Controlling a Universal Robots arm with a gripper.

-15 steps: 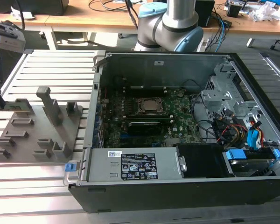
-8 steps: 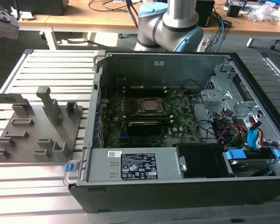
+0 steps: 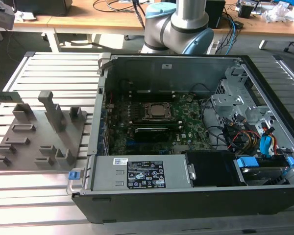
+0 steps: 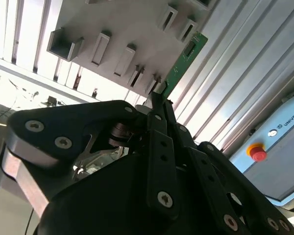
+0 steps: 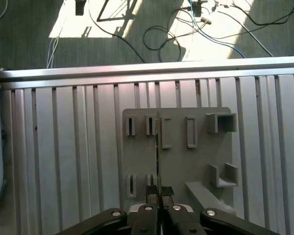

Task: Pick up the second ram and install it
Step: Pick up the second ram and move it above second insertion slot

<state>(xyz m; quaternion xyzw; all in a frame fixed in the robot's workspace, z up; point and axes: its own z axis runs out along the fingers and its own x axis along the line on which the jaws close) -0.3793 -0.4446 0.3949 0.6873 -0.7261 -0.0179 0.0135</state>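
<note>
The claw [image 5: 158,193] grips one end of the second ram [image 4: 184,58], holding it edge-on over the grey holder plate [image 5: 196,161] on the slatted table [image 5: 63,161]. In the exterior view, a printed sticker [image 3: 147,175] covers the power supply [image 3: 105,174] inside the open computer case [image 3: 186,203].

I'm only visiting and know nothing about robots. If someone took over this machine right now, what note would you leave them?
Gripper: shut on the second ram, holding it by one end.
Ram: held over the gray holder tray, seen in both wrist views.
Done: ram gripped.
Left: it is not yet on the motherboard inside the open computer case.
</note>
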